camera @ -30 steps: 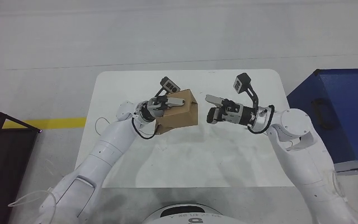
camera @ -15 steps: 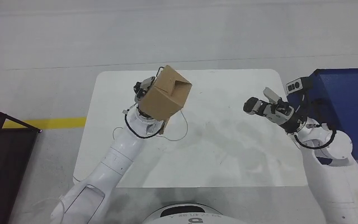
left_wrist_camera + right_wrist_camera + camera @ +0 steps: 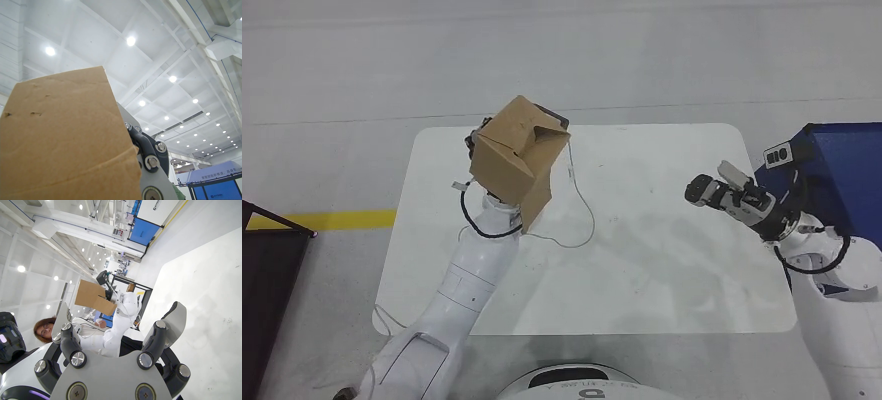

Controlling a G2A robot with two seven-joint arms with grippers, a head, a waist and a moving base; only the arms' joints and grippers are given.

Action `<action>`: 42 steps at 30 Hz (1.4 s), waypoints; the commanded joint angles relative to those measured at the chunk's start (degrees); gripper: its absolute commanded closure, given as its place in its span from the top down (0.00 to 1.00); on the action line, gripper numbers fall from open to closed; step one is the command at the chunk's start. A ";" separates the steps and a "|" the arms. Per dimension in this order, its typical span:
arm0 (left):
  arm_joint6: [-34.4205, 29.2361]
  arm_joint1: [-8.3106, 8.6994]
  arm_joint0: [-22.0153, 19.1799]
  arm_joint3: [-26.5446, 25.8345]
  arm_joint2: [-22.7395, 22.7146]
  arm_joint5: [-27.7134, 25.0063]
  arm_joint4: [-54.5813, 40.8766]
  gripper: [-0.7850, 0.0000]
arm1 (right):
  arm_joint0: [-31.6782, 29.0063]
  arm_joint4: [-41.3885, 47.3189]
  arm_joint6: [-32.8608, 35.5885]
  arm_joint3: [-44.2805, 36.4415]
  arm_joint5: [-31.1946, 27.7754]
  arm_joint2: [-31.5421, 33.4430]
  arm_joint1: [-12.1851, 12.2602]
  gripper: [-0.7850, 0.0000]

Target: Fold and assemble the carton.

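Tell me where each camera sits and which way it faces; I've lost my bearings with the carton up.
Top view: above the arms, looking down at the table; both arms show, the carton held aloft, right gripper open.
Left wrist view: faces the ceiling; carton and left gripper close up.
Right wrist view: looks across the table past its own open gripper toward the left arm.
Shared: all three show the carton.

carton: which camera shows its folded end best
The top view: the carton is held up over the table, its end with the folded flaps and one side facing the camera. The left wrist view gives one plain side close up; the right wrist view has it small and far off.
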 commanded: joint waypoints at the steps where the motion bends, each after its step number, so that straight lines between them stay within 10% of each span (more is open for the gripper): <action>1: 0.00 -0.39 -0.12 1.34 -0.81 -0.01 2.48 0.00 | 0.90 -1.12 -0.20 -0.83 0.58 -1.67 -0.05 1.00; 27: 0.00 -1.07 -1.64 5.42 0.60 0.05 19.17 0.00 | 11.35 -23.49 -3.96 -6.49 11.39 -16.06 -0.02 1.00; 37: 0.00 0.52 -3.12 7.42 2.84 -2.99 21.51 0.00 | 11.90 -16.00 -3.27 -5.21 9.60 -16.20 -0.20 1.00; 42: 0.00 4.56 -7.75 10.39 6.06 -3.98 43.16 0.00 | 9.08 -15.65 -4.03 -3.55 10.69 -10.90 0.28 1.00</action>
